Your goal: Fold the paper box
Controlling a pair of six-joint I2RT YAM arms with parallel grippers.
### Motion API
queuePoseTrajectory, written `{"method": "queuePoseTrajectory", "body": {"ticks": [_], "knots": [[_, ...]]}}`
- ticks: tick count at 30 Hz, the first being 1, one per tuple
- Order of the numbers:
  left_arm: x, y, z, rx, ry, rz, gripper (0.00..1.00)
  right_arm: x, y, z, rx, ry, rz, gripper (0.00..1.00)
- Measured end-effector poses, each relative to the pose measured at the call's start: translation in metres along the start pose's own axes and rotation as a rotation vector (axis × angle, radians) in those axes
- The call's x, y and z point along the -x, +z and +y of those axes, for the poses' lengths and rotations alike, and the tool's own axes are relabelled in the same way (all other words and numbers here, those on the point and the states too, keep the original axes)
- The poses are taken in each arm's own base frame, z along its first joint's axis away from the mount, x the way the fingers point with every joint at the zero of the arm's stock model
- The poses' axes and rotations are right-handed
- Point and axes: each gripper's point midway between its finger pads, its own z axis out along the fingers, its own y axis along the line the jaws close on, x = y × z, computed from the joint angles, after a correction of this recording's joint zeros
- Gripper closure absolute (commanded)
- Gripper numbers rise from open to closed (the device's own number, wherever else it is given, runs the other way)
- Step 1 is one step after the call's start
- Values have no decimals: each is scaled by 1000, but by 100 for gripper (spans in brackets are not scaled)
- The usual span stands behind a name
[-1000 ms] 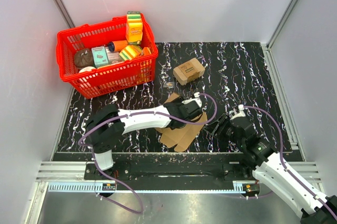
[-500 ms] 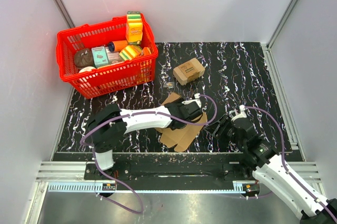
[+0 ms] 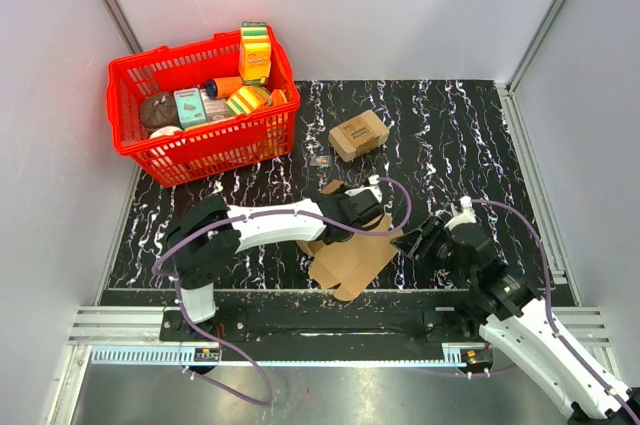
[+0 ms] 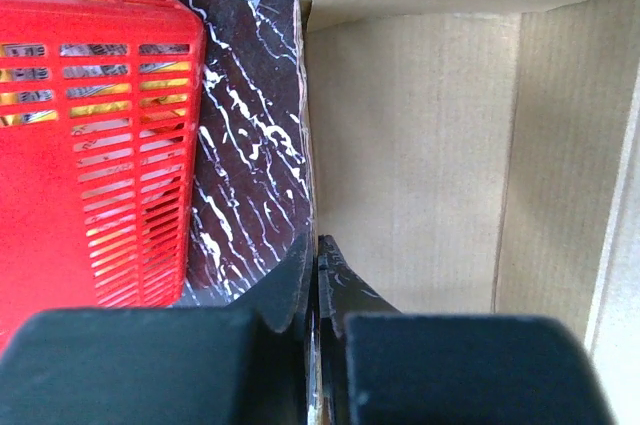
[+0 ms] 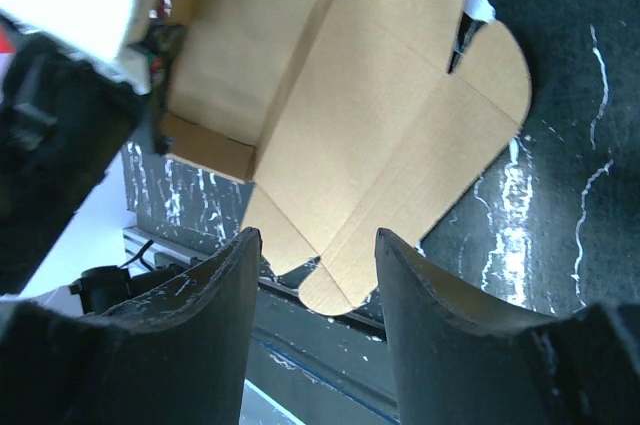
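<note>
I clamp left end effector [image 4: 316,250] on paper box [image 4: 415,155] wall to stand it upright; right end effector [image 5: 312,255] half-spread, empty.

No legible text found. Dark print on the small cardboard box [image 3: 358,134], near the far edge of the desk [image 3: 480,145], is too small to read. Package labels in the red basket [image 3: 215,152], far left corner, are likewise illegible.
</note>
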Motion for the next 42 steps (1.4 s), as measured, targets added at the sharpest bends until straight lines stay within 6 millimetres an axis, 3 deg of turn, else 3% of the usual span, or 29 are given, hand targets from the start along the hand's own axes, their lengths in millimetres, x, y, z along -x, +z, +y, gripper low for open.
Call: {"method": "queuePoseTrajectory", "body": {"ticks": [8, 12, 20, 25, 33, 42], "knots": [[-1, 14, -7, -137, -137, -14, 100, 33, -35, 42, 84, -69, -104, 43], [-9, 21, -11, -221, -257, -21, 100, 42, -43, 46, 67, -84, -127, 42], [-26, 32, -31, -347, -477, -8, 100, 40, -40, 26, -25, -85, -122, 41], [-19, 31, -34, -378, -574, -26, 100, 40, -39, 24, -40, -83, -122, 38], [-11, 31, -36, -388, -630, -49, 100, 39, -25, 33, -35, -53, -94, 31], [-13, 32, -39, -391, -645, -49, 100, 34, 0, 29, -91, -40, -39, 32]]}}
